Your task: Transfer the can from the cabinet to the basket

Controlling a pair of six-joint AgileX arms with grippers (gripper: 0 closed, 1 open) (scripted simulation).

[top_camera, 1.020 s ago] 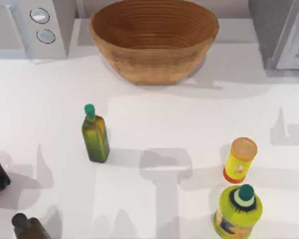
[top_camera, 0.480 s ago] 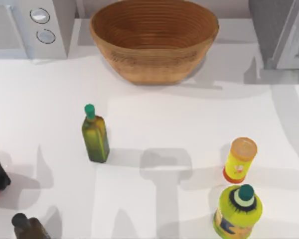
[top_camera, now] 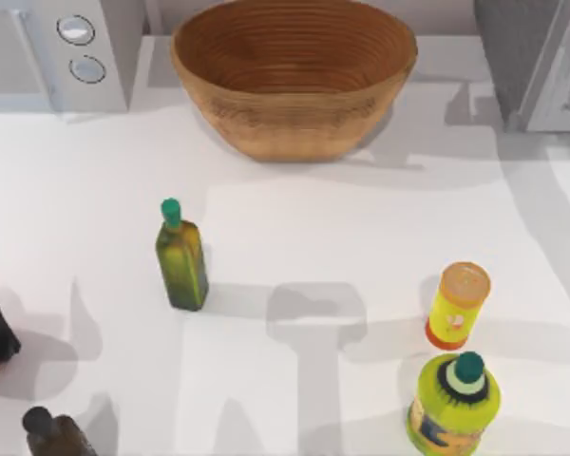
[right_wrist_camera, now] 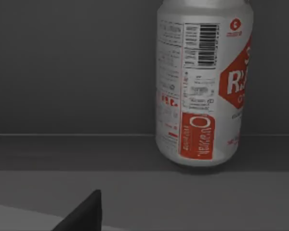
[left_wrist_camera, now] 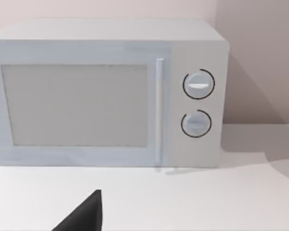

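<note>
A: Where's the can (right_wrist_camera: 204, 84) sitting?

B: It's standing upright inside the cabinet (top_camera: 537, 62), on a dark grey ledge, right of centre in the right wrist view. In the top view the cabinet is occupying the upper right corner, its pale door swung open.

A: Right arm's fingers?

B: I'm only seeing one dark finger tip (right_wrist_camera: 84, 214) poking in at the lower left of the right wrist view, well short of the can. Released or clenched, I cannot tell. Same for the left arm: one dark tip (left_wrist_camera: 84, 214) at the lower left of its wrist view, parked facing the white microwave (left_wrist_camera: 108, 91).

A: Step in hand?

B: Looks like the approach to the can, I'm guessing. To do it well, the arm should be shifting sideways until the can is sitting centred, going in level, and closing around the mid-body, keeping clear of the cabinet wall.

A: Handling?

B: Smooth silver-white metal cylinder, red printed labels, barcode; likely slippery and thin-walled, so a firm but not crushing squeeze.

A: Basket (top_camera: 293, 76)?

B: Upper centre of the top view, wide woven bowl, tan-brown, ribbed rings inside. Easy target.

A: Clutter?

B: Green glass bottle (top_camera: 180, 256) at left centre, yellow tube with orange lid (top_camera: 459, 304) and a round yellow-green bottle (top_camera: 454, 404) at lower right, all on the white surface (top_camera: 294, 237).
</note>
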